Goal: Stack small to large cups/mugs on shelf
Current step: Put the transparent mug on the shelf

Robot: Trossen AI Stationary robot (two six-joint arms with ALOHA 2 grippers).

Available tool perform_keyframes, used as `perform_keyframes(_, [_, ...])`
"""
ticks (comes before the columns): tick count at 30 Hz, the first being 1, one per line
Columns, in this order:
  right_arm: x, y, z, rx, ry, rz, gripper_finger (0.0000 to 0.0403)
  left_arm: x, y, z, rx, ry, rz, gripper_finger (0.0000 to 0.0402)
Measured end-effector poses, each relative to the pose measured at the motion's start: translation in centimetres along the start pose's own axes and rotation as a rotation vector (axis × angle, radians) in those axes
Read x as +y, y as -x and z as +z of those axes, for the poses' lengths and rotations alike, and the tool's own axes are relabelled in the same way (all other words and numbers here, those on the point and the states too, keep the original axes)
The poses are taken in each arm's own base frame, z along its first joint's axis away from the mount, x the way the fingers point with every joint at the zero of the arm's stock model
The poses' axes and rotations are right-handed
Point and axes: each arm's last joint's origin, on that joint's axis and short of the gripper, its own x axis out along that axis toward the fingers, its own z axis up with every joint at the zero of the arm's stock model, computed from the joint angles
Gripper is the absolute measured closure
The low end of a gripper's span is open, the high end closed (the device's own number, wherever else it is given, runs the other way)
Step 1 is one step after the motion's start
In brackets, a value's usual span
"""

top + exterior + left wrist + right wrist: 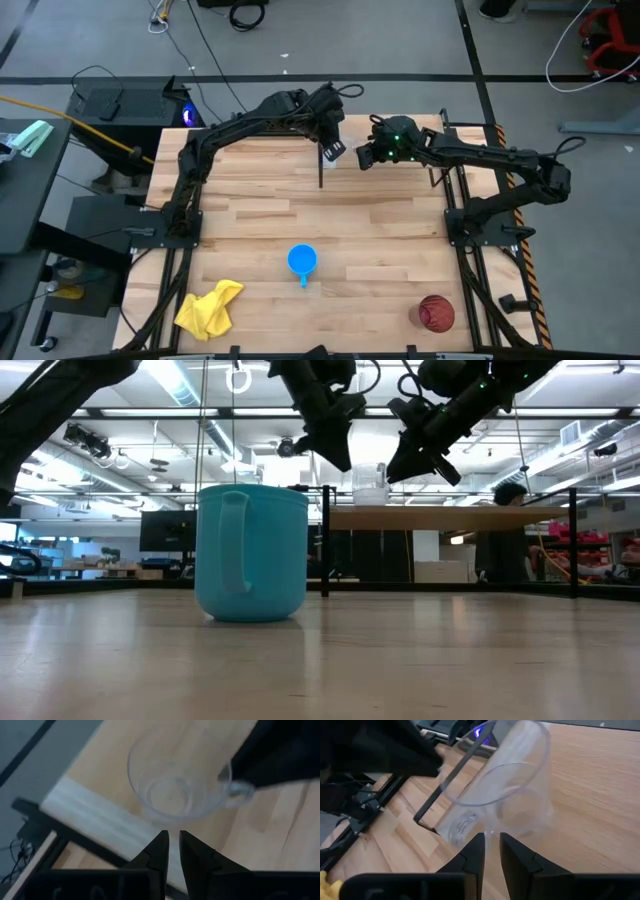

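The small clear cup (pixel 369 484) stands upright on the light wooden shelf (pixel 450 517) at the table's far side. It also shows in the left wrist view (pixel 175 790) and the right wrist view (pixel 495 790). My left gripper (pixel 172 837) is slightly open, its tips just outside the cup's rim on the left (pixel 340 460). My right gripper (pixel 491 840) is slightly open, at the cup's opposite side (pixel 395 472). The blue mug (pixel 302 260) and the dark red tumbler (pixel 436 313) stand on the tabletop near the front. My left gripper has both fingertips (pixel 162 837) slightly apart just outside the cup's near wall (pixel 165 821); I cannot tell whether they touch it. My right gripper comes slanting down from the table's right, and its tip meets the cup's rim (pixel 236 789). The cup stays upright on the shelf.
A yellow cloth (pixel 208 307) lies at the table's front left corner. A thin black upright (pixel 325 540) of the shelf stands just left of the cup, next to the white end panel (pixel 100 817). The two arms are close together above the shelf.
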Motion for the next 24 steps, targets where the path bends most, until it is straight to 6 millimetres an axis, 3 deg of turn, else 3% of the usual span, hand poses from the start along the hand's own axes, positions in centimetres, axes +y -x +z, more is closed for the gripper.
perform_keyframes(24, [0.47, -0.04, 0.14, -0.027, -0.017, 0.03, 0.0337, 1.05, -0.26, 0.6, -0.049, 0.034, 0.003, 0.0353])
